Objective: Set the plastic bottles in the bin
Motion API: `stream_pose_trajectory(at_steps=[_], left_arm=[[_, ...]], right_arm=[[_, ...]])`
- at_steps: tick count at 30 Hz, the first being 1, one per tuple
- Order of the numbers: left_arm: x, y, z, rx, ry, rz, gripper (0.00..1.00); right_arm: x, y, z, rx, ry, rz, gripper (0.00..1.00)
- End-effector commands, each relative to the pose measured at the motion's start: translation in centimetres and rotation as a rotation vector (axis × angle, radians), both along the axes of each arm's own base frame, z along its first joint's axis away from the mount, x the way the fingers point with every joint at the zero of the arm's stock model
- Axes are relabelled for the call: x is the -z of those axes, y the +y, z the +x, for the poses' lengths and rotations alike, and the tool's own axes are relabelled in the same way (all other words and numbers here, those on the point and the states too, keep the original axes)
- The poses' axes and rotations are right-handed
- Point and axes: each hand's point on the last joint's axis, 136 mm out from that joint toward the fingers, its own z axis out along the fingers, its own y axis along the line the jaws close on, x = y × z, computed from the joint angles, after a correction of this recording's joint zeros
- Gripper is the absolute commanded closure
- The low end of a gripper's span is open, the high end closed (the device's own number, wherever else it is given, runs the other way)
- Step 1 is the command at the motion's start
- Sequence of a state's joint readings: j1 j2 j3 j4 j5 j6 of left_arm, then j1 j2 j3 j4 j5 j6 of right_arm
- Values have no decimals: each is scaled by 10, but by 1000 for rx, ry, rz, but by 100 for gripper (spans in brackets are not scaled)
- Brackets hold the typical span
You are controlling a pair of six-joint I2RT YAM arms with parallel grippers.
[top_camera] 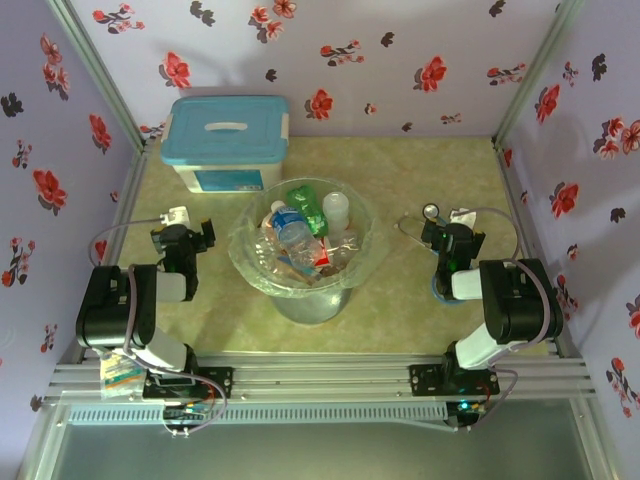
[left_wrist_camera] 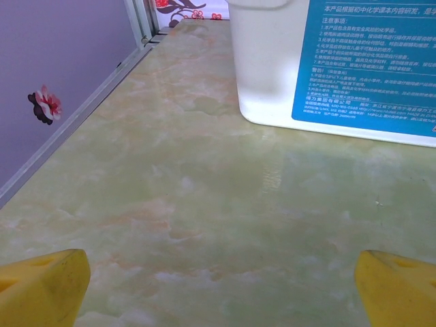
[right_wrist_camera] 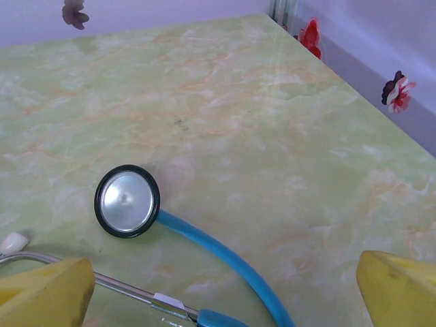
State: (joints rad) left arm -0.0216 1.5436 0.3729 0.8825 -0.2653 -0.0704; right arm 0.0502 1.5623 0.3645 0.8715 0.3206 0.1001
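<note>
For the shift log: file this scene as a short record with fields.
bin: centre of table, upright
plastic bottles: piled inside bin, one green
left gripper: open, empty, facing white box
right gripper: open, empty, over stethoscope
task status: no bottle seen outside bin

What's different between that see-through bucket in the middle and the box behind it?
The bin is round and clear; the box is rectangular and white. The bin is open on top with bottles inside; the box is shut under a blue lid. Both stand on the table.
</note>
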Motion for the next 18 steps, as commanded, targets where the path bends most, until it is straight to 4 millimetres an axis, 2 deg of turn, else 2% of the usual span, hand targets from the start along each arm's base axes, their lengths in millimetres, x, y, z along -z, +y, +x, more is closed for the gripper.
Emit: stream_pose_trajectory(at_steps=[1, 18], left_arm=[[-10, -2, 5, 12, -36, 20, 0], [-10, -2, 6, 13, -36, 20, 0]], right_arm=[[-13, -4, 5, 16, -54, 6, 1], [-13, -3, 5, 15, -55, 6, 1]])
